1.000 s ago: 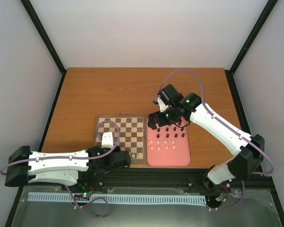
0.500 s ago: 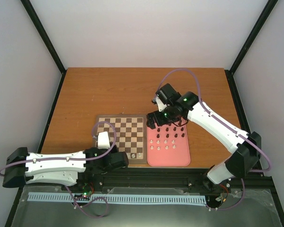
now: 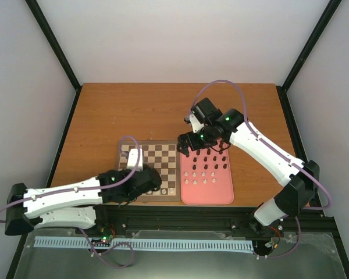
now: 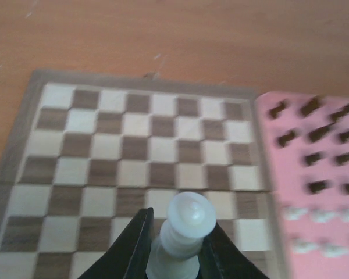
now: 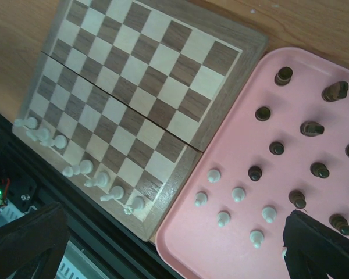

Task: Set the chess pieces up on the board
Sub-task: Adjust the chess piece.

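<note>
The left arm (image 3: 64, 197) has its jaws clamped on an upright cream-white chess piece (image 4: 189, 218) over the near rows of the square wooden chessboard (image 3: 163, 158), which lies on the brown bench (image 3: 134, 110). Other cream-white pieces (image 5: 102, 179) line the board's near edge. The right arm (image 3: 262, 151) holds its jaws wide apart and empty over the far left corner of the pink rectangular tray (image 3: 218, 195), where dark pieces (image 5: 277, 148) and cream-white pawns (image 5: 238, 193) stand.

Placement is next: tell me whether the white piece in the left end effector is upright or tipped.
Upright: the white piece stands head up, base down, between the fingers of the left end effector.
</note>
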